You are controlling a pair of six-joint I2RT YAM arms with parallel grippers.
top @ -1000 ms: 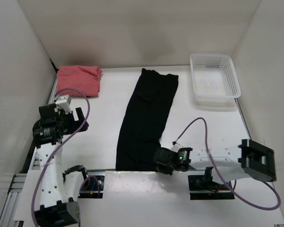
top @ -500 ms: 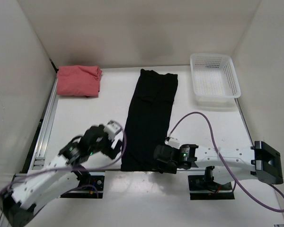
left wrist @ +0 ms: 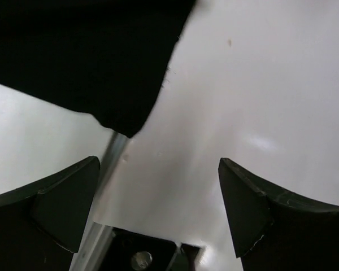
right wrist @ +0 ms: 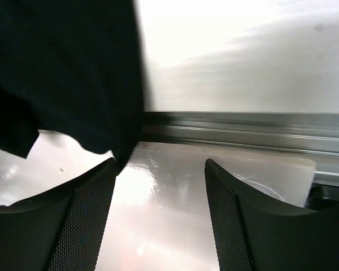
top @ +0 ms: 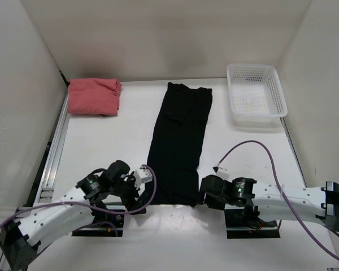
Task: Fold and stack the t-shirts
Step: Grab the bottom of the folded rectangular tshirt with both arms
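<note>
The black t-shirt (top: 178, 141) lies as a long narrow strip down the middle of the table, its near edge at the front rail. A salmon pink t-shirt (top: 93, 96) sits folded at the back left. My left gripper (top: 146, 193) is open just left of the black shirt's near-left corner. In the left wrist view that corner (left wrist: 73, 56) hangs above the empty gap of the left gripper (left wrist: 158, 186). My right gripper (top: 201, 196) is open beside the near-right corner. In the right wrist view the black cloth (right wrist: 62, 68) brushes the left fingertip, and the right gripper (right wrist: 158, 192) holds nothing.
A white perforated basket (top: 255, 96) stands at the back right. A metal rail (right wrist: 243, 127) runs along the table's near edge, with black mounting plates (top: 251, 223) below it. White walls close in the left, back and right sides.
The left arm swung from the far left to the black shirt's near-left corner. The right gripper opened, let go of the shirt's near edge and shifted right. The near hem now lies straighter.
</note>
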